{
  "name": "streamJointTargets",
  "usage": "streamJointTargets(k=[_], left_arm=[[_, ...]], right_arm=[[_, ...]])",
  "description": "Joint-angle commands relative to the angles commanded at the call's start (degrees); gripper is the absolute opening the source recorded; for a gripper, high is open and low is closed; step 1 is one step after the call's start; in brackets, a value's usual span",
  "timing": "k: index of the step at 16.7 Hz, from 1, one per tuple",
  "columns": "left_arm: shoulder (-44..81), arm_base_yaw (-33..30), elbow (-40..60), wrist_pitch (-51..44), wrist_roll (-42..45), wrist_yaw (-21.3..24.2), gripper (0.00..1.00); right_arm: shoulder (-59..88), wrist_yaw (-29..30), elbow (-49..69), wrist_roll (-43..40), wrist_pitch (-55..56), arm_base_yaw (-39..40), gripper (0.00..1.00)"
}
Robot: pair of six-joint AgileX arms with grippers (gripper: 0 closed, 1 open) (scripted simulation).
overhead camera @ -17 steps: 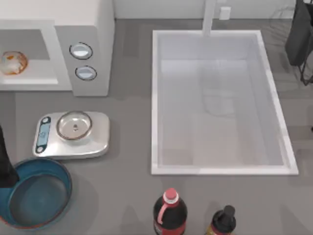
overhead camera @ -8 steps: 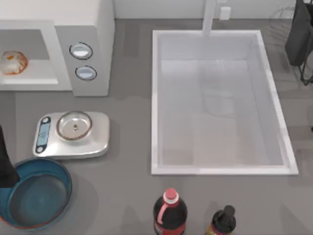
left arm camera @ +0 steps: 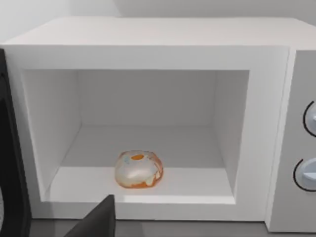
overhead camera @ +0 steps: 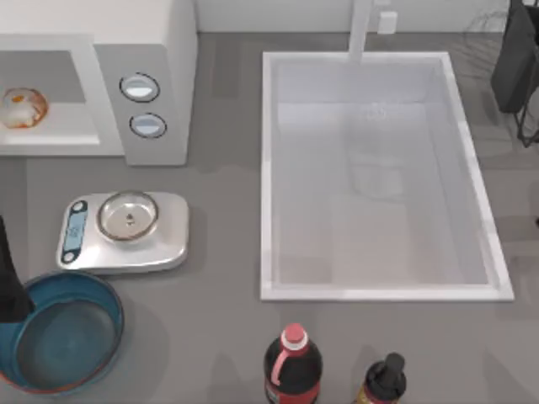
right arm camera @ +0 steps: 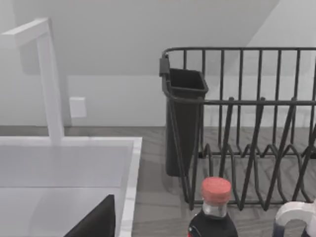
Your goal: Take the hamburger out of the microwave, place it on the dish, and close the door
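Observation:
The white microwave stands at the table's back left with its door swung open. Its cavity faces the left wrist camera, with the dark door at the picture's edge. The hamburger lies on the cavity floor near the front lip, a whitish lump with orange patches. The blue dish with its reddish rim sits at the front left corner and holds nothing. My left arm hangs over the dish's left rim, and a dark part of the left gripper sits well short of the microwave. A dark part of my right gripper hangs near the sink's corner.
A silver scale carrying a small steel bowl sits between microwave and dish. A large white sink with a faucet takes up the middle. Two bottles stand at the front edge. A black dish rack is at the back right.

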Motion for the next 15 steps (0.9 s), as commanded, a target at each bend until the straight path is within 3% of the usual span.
streamJointTargets(k=[9, 15], left_arm=[[1.72, 0.14, 0.95, 1.02, 0.07, 0.17, 1.00], [21.37, 1.51, 10.55, 11.34, 0.77, 1.86, 1.00]], right_arm=[[0.00, 0.00, 0.00, 0.00, 0.00, 0.00, 1.00], [0.00, 0.00, 0.00, 0.00, 0.00, 0.00, 1.00]])
